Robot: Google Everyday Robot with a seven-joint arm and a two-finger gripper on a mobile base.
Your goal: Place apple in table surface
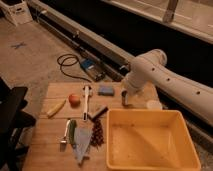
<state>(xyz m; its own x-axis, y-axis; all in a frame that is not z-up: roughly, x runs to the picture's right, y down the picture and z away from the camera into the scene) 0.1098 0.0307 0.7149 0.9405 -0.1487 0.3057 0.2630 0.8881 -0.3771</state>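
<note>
In the camera view, the apple [74,99] is seen resting on the table surface [47,142], in the left half of the planks and towards the far edge. It is round, so no long axis can be made out, and neither stem nor facing can be told. A long yellow piece [56,107] lies just beside it on the left, set at a slant. A slim pale utensil [86,101] is laid just to the apple's right, with its length running from the far edge towards the near one. A blue sponge [105,90] is placed further right, near the far edge.

The white arm [165,75] is brought in from the right edge. It rises to a rounded elbow above the table's far right corner and is then bent steeply downwards. The gripper [124,100] is held at the end of that downward segment, well above the tabletop, just right of the sponge and just beyond the far left corner of the yellow tub [116,150]. It is well apart from the apple, with the utensil and sponge between them. Whether the gripper is released or clenched cannot be told; the apple is not in it.

A dark grape bunch [96,132] and a grey cloth-like piece [82,144] lie nearer the front, left of the tub. A white cup [153,105] stands behind the tub.
</note>
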